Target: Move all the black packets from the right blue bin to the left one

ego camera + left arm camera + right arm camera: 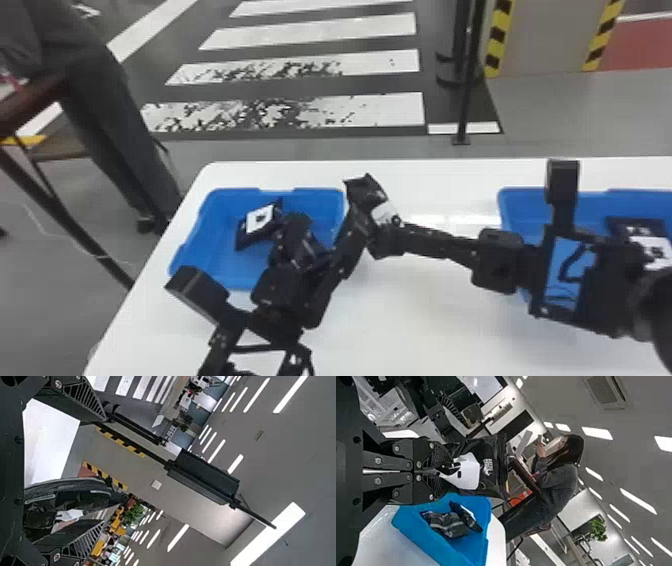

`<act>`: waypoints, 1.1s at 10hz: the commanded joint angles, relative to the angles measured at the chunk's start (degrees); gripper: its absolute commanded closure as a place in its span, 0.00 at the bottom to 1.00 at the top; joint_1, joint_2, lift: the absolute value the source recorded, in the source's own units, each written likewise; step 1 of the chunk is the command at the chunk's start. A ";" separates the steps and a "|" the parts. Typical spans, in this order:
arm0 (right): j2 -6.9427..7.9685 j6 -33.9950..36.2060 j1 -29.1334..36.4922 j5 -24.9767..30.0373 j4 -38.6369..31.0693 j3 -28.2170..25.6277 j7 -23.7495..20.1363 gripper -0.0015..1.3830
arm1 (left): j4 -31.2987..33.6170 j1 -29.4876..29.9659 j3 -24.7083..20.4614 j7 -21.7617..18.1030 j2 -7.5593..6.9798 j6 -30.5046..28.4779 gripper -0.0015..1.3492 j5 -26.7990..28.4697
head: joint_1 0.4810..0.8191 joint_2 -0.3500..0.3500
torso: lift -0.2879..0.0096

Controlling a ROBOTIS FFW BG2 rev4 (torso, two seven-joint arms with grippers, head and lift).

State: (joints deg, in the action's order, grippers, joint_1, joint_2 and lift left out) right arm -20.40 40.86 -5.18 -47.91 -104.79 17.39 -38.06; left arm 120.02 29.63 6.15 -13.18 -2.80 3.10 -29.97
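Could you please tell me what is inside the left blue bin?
At least two black packets lie in the left blue bin. In the head view, the left gripper covers part of its inside.

Downward head view and right wrist view share left bin (212, 252).

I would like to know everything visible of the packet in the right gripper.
The packet is black and glossy, like creased plastic film, with a white panel and small white print. The right gripper is shut on one end, at the panel. It is held in the air by the left blue bin's right side. Whether it touches the left gripper, I cannot tell.
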 commanded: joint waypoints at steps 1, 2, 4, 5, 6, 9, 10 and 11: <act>0.01 0.06 -0.59 -0.65 0.52 1.34 0.00 0.83 | 0.00 -0.10 0.48 0.00 -0.10 0.42 0.09 -0.08 | 0.63 0.78 | 0.50; -0.07 0.06 -1.15 -1.33 1.08 2.49 0.00 0.83 | 0.00 -0.24 1.05 0.00 -0.27 1.26 0.09 -0.19 | 0.63 0.79 | 0.50; -0.25 0.06 -2.70 -1.90 1.65 4.43 0.00 0.83 | 0.00 -0.66 1.96 0.00 -0.54 0.70 0.10 -0.19 | 0.63 0.81 | 0.50; -0.25 0.06 -2.98 -2.36 1.93 5.12 0.00 0.83 | 0.00 -0.80 2.08 0.00 -0.63 -0.57 0.15 -0.19 | 0.63 0.81 | 0.50; -0.25 0.06 -3.26 -2.82 2.35 5.69 0.00 0.83 | 0.00 -0.80 2.08 0.26 -0.63 -0.85 0.47 0.38 | 0.63 0.81 | 0.50; -0.34 0.06 -3.82 -3.39 3.19 5.92 0.09 0.83 | 0.28 -0.52 2.08 2.20 -0.63 -1.13 0.90 2.55 | 0.63 0.83 | 0.50; -0.34 -0.36 -4.11 -3.73 3.47 5.92 0.00 0.83 | 0.28 -0.52 2.08 2.28 -0.63 -0.15 0.90 3.58 | 0.63 0.82 | 0.50; -0.34 -0.50 -4.39 -3.73 3.61 5.92 0.00 0.83 | 0.28 -0.52 2.19 2.46 -0.71 0.70 0.90 4.15 | 0.63 0.82 | 0.50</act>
State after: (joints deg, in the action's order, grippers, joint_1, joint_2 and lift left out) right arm -20.74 40.43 -9.43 -51.62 -101.26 23.31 -38.03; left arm 120.33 29.11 8.28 -10.72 -3.45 3.37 -26.17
